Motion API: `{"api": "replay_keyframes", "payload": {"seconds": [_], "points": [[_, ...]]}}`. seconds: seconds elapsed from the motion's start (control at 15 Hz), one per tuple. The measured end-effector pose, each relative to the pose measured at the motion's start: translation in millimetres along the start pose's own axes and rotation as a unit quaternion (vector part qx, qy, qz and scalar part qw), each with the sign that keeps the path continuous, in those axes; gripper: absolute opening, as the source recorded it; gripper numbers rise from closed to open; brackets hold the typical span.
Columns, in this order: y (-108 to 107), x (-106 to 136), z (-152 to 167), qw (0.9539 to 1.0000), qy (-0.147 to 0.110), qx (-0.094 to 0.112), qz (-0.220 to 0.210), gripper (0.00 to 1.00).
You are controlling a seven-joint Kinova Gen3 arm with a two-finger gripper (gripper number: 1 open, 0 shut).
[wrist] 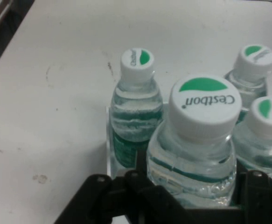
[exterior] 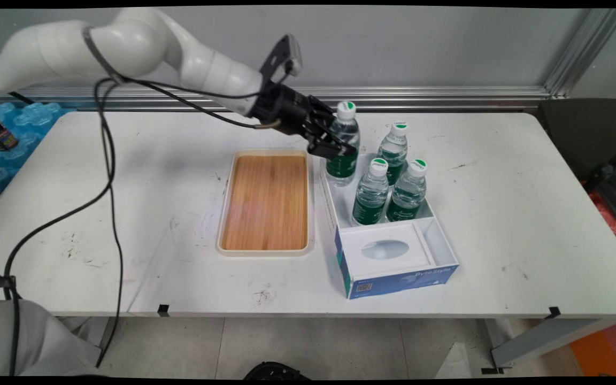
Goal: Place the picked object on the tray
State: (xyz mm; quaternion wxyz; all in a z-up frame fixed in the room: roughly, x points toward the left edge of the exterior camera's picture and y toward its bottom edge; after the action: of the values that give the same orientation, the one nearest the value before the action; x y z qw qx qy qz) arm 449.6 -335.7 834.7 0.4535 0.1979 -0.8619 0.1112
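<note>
My gripper [exterior: 340,150] is shut on a clear water bottle [exterior: 347,130] with a green label and a white and green cap. This bottle is at the far left corner of a white and blue box [exterior: 397,280] and appears slightly higher than the others. Three more such bottles [exterior: 393,151] [exterior: 370,193] [exterior: 408,190] stand in the box's far compartment. In the hand view the held bottle [wrist: 202,108] fills the space between the fingers of the gripper [wrist: 191,189], with the other bottles [wrist: 136,108] [wrist: 252,60] [wrist: 267,126] behind and beside it.
A shallow tray with a wooden bottom [exterior: 266,201] lies on the white table [exterior: 500,224] just left of the box. The box's near part holds a white insert [exterior: 385,250]. Black cables [exterior: 107,176] hang from the arm at the left.
</note>
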Motion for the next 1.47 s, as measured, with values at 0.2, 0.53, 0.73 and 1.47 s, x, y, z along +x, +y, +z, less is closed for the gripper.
{"api": "replay_keyframes", "payload": {"seconds": [0.2,0.53,0.73,1.47], "points": [[4,13,-33,0.9998,-0.001,0.008,0.016,0.00],[5,25,-86,0.9992,-0.016,0.027,0.025,0.00],[6,17,-119,0.9985,-0.028,0.045,0.010,0.00],[-5,-47,-172,0.9923,-0.048,0.103,-0.049,0.00]]}}
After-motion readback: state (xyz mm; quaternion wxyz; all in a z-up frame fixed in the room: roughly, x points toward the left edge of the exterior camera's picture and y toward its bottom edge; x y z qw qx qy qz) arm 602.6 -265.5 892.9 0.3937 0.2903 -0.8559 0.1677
